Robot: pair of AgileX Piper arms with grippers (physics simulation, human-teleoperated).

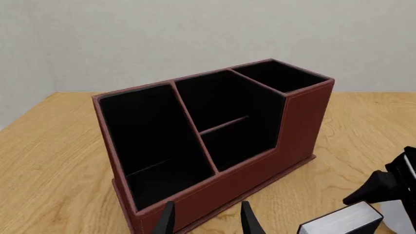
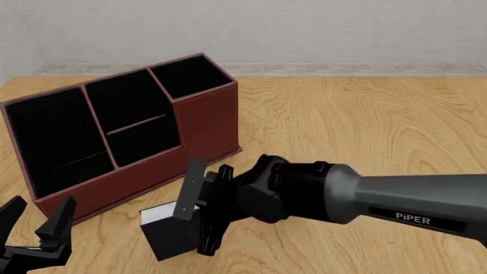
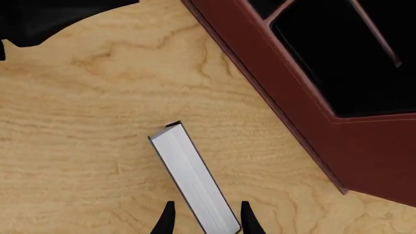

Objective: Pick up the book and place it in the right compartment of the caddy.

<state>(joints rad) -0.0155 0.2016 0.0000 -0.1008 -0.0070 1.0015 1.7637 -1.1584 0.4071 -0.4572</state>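
Observation:
The book (image 2: 169,235), black with white page edges facing up, stands on the table just in front of the caddy (image 2: 209,123). My right gripper (image 2: 199,220) is open and straddles the book. In the right wrist view its fingers (image 3: 167,217) flank the near end of the book (image 3: 192,175), with small gaps on both sides. The right compartment (image 2: 190,74) is the caddy's small square well at its far right end, also seen as the right compartment (image 1: 279,75). My left gripper (image 2: 36,220) is open and holds nothing, low at the caddy's front left corner.
The caddy's two wider, low-fronted sections (image 2: 125,114) lie left of the small well. In the left wrist view the caddy (image 1: 305,126) fills the middle, with the book (image 1: 341,222) and the right gripper's dark body (image 1: 390,183) beside it. Bare wooden table (image 2: 365,120) extends to the right.

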